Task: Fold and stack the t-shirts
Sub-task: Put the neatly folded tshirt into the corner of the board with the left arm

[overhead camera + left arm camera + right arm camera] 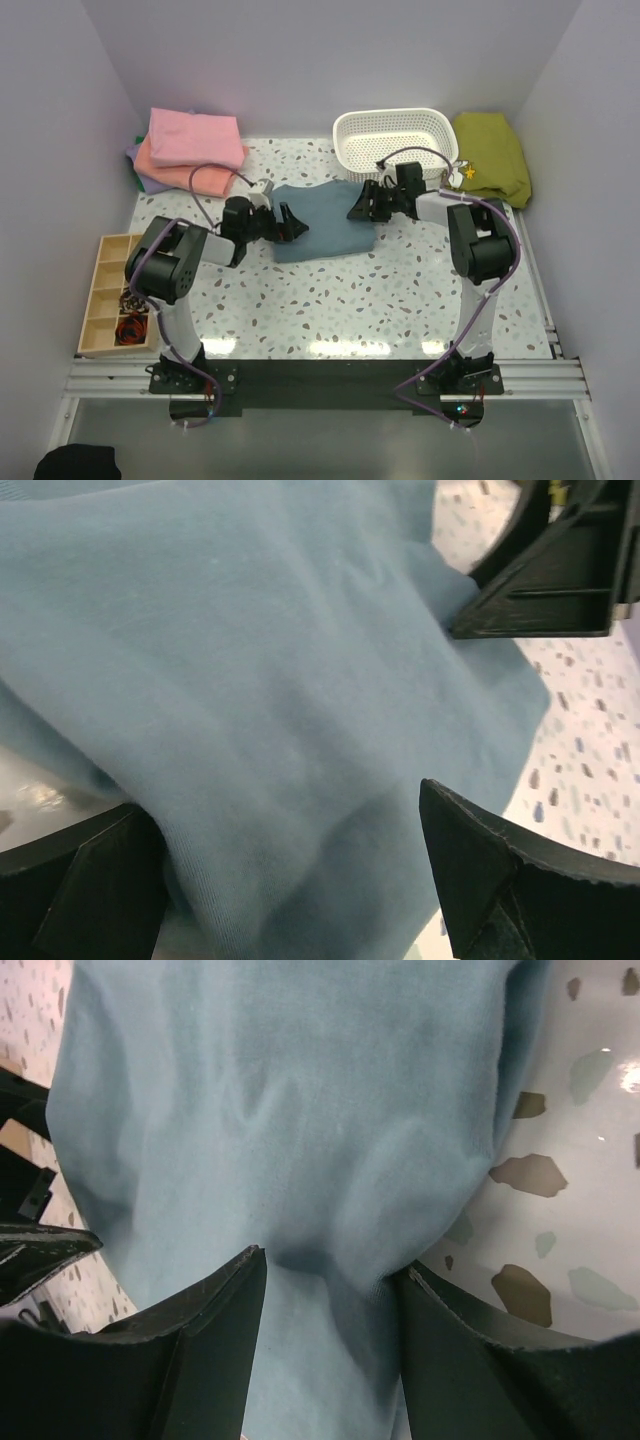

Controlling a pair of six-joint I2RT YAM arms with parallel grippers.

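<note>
Right, from the near edge: both arms reach out across the table (400, 310), and the wooden tray (92, 262) at the left edge plays no part. In the middle, a little toward the far edge, lies the blue-grey t-shirt (325, 228), flat and already down to a compact, roughly square pad.

The left fingers (500, 870) are spread wide at the pad's left end, with cloth draped across the gap between them. The right fingers (190, 1350) straddle the right end. They are set narrower but apart, with a ridge of cloth bunched in the gap. Neither pair looks clamped, though both are touching the fabric.

I'd call this the end of folding and the start of carrying. Next, the left pair alone needs to close on all the layers at once and lift, so the fold doesn't spill open. Then comes the swing to the far left corner, where the stack (195, 140) waits with pink on top and salmon-orange beneath.

Along the far edge sits a white basket (395, 122), and an olive-green cloth (492, 155) lies in the far right corner. Both are well clear of that path.
</note>
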